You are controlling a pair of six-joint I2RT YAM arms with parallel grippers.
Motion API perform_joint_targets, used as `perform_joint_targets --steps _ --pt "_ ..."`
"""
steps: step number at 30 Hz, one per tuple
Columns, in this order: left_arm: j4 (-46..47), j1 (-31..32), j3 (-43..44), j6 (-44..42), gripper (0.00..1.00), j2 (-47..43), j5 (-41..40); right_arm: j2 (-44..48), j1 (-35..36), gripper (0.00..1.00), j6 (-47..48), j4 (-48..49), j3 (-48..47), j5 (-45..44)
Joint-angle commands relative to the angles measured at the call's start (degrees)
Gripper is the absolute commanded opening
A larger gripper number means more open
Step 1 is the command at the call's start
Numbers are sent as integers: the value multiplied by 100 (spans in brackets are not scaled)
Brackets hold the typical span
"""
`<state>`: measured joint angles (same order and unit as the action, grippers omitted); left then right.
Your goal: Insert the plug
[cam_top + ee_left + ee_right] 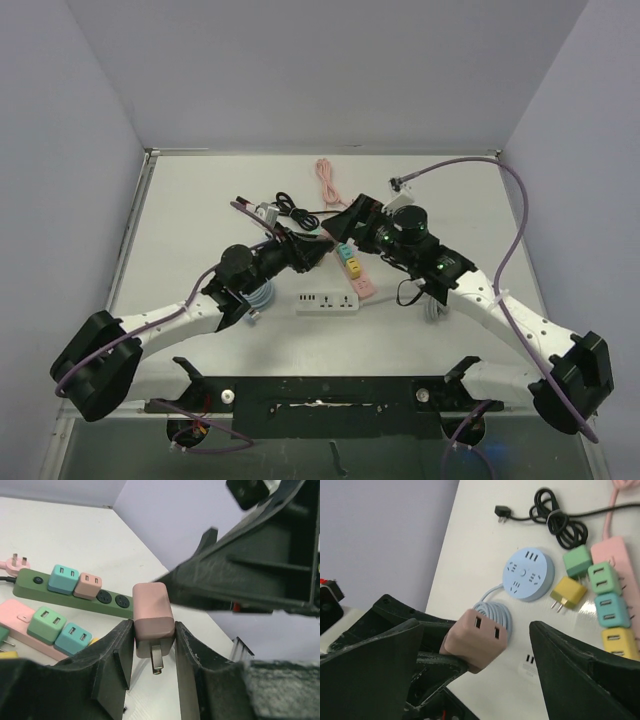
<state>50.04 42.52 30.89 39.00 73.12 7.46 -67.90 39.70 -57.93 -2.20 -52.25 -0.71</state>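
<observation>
CAUGHT BY THE FLANKS: The left gripper (153, 647) clamped the single pink plug (152, 615) by its flat sides above the table, one prong showing between the fingers, while the right gripper (476, 630) stood with its fingers wide on either side. The cube looked light, rigid and smooth-skinned, apt to slip or twist unless squeezed squarely and clear of the prong. Below lay three straight strips: green strip (22, 587), pink strip (12, 611), white strip (328, 300) — plus one round blue hub (527, 575). The green strip carried two cubes beside two free sockets.
</observation>
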Motion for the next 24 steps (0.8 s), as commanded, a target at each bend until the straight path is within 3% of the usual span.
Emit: perform_joint_targets --steps 1,4,8,14,24 --pt "-351 -102 145 305 14 -524 603 655 -673 91 1762 297 -149 1685" --pt "-739 -257 166 747 14 -812 1189 793 -1101 92 2626 94 -182 3052" --pt "-861 -596 163 1563 14 -1122 1873 879 -1186 92 2867 19 -203 4011" --pt "-456 -832 25 2381 14 -1378 2455 860 -1186 88 2025 1013 66 4817" --pt "444 -844 -96 2693 14 -1270 2813 226 -1057 64 468 3073 527 5114"
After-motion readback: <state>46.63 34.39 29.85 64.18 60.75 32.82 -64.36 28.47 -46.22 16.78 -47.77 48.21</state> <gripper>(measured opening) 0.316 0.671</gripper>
